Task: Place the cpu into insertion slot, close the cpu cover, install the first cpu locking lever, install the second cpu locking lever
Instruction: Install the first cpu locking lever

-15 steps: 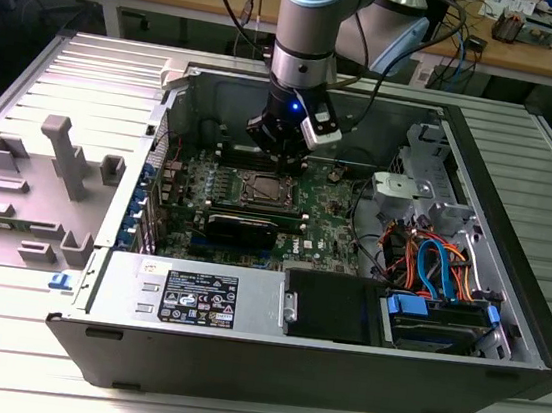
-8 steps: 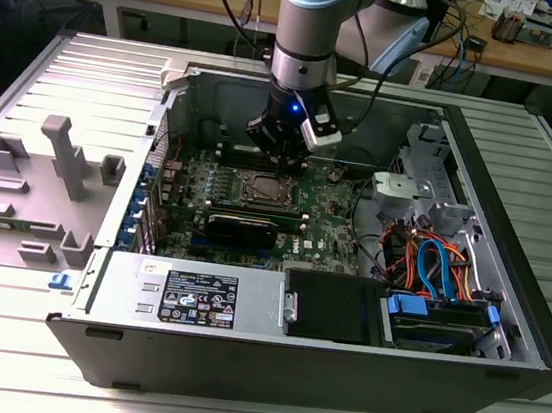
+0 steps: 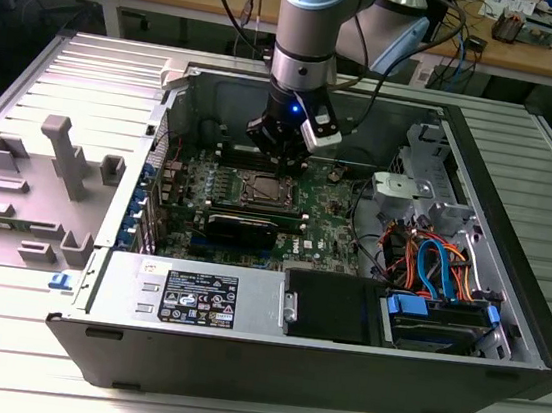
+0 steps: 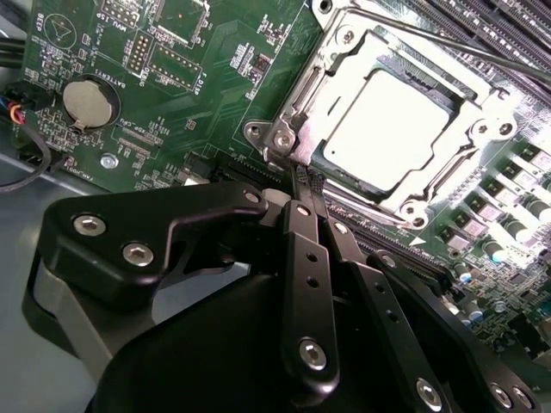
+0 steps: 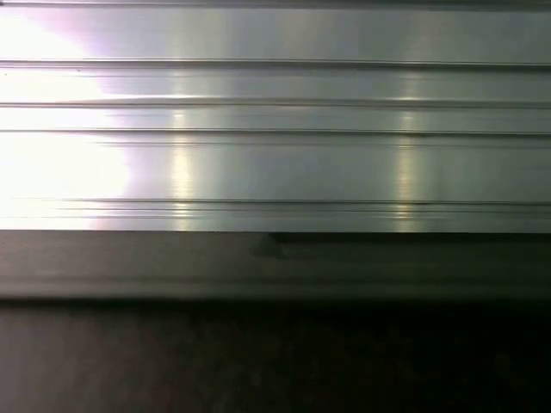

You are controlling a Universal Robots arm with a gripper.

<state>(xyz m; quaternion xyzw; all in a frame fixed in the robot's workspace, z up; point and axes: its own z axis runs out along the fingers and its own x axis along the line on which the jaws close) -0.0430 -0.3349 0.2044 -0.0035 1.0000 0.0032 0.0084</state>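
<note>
The cpu (image 4: 392, 120) has a dull, smooth silver-grey metal top, framed by the shinier bare-metal cpu cover (image 4: 344, 52) on a glossy green motherboard (image 4: 215, 77), beside the matt black gripper (image 4: 308, 179) links with bright steel screws.

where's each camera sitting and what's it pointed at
Exterior view: off the arm, looking down into the open computer case; arm and gripper over the green motherboard.
Second wrist view: on the wrist, facing the gripper, jaws together, beside the cpu under its cpu cover.
First wrist view: faces ribbed metal.
Exterior and second wrist views share gripper and motherboard.
</note>
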